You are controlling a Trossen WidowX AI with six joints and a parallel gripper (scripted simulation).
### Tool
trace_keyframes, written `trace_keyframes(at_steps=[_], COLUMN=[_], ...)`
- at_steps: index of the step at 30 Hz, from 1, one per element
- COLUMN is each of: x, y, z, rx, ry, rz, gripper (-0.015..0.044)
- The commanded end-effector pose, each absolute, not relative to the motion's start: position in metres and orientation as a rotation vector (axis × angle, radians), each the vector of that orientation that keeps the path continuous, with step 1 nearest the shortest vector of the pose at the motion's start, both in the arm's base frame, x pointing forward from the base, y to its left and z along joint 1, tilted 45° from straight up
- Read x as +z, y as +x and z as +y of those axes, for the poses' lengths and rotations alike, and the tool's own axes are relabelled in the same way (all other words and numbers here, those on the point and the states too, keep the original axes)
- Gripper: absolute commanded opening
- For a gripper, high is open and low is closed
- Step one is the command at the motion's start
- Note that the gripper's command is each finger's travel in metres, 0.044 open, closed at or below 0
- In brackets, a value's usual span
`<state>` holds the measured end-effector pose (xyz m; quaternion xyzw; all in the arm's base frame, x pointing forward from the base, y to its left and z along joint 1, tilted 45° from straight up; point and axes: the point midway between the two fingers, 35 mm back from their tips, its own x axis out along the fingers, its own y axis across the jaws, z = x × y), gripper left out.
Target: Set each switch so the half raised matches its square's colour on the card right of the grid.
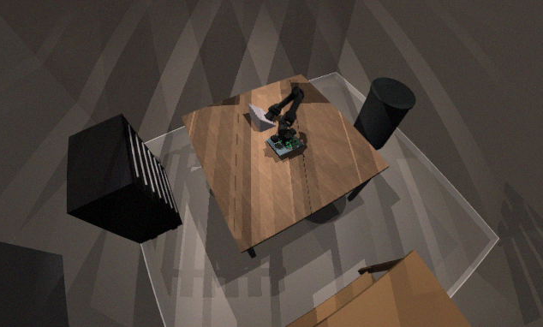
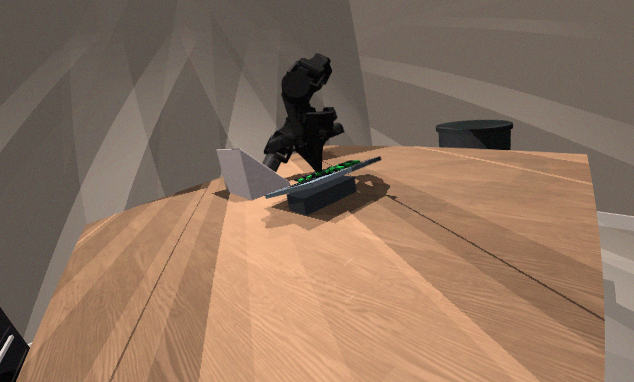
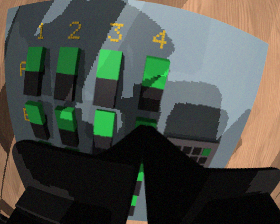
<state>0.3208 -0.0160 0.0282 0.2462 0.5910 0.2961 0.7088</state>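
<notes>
The blue-grey switch panel is tilted on a dark base. In the wrist view, switches A1, A2, A3 and A4 show green far halves and dark near halves. B1, B2 and B3 also show both colours; which halves are raised is unclear. My gripper is shut and empty, its tips low over B4 and hiding most of it. Lower rows are mostly hidden. The card is partly covered; a green square shows at its far right.
A pale wedge-shaped block stands beside the panel on the wooden table. A dark cylinder stands beyond the table, and a black cabinet stands at the other side.
</notes>
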Motion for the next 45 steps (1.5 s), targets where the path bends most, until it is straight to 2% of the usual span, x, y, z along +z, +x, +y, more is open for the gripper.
trace_keyframes(at_steps=[1,12,17,22,33,45], x=[0.027,0.026,0.068,0.070,0.117,0.094], y=[0.321,0.321,0.311,0.310,0.244,0.247], z=[-0.015,-0.014,-0.059,-0.061,-0.002,0.024], rx=[0.657,0.657,0.647,0.646,0.648,0.640], ry=[0.556,0.556,0.561,0.562,0.567,0.574], rz=[1.313,1.313,1.293,1.292,1.295,1.270], gripper=[0.0000,0.0000,0.0000,0.0000,0.0000,0.0000])
